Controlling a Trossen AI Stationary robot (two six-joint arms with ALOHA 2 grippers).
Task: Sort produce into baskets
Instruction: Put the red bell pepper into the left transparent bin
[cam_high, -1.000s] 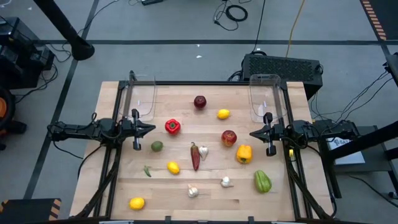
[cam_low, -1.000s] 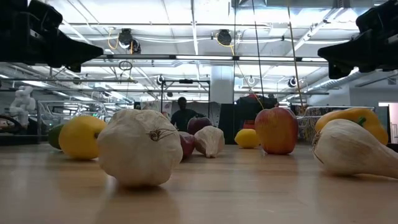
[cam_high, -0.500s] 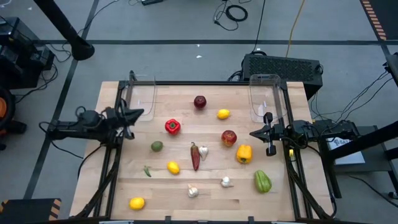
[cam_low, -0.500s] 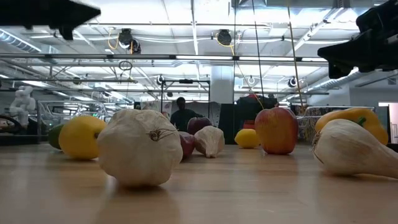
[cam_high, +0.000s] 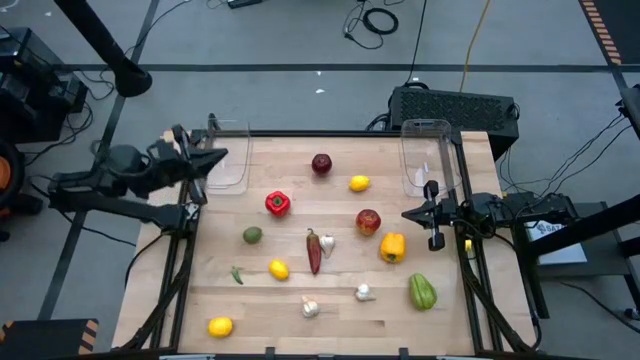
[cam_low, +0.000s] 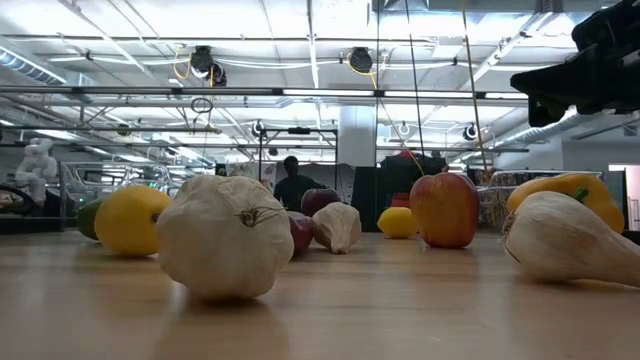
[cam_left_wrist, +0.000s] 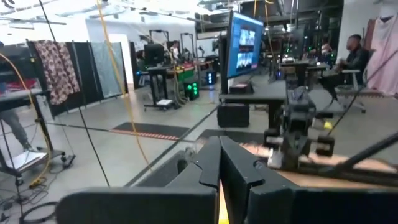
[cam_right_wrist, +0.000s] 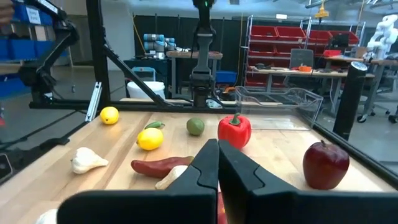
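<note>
The left gripper (cam_high: 218, 157) is seen with its fingers pressed together and nothing between them, raised at the table's left edge just beside the left basket (cam_high: 228, 160). The right gripper (cam_high: 408, 214) is likewise closed and empty, held near the table's right edge, just in front of the right basket (cam_high: 424, 155) and beside the red apple (cam_high: 368, 221).

Both clear baskets are stood at the far corners of the wooden table (cam_high: 330, 305), and nothing can be made out inside either. All produce is spread on the tabletop between the arms. A dark apple (cam_high: 321, 163) and a small lemon (cam_high: 359, 183) are placed toward the far side. A red pepper (cam_high: 277, 203) is found left of centre, with a round green item (cam_high: 252, 235) nearer the front. A red chili (cam_high: 314, 250) is laid at the centre, touching a garlic piece (cam_high: 327, 243). A yellow pepper (cam_high: 392, 247) is set just in front of the red apple, and a green pepper (cam_high: 422, 291) nearer the front right. A second lemon (cam_high: 279, 269), a small green chili (cam_high: 237, 275), two garlic bulbs (cam_high: 310, 308) (cam_high: 364, 292) and a third lemon (cam_high: 220, 326) are scattered along the near side. A black box (cam_high: 455, 106) is seen behind the table.
</note>
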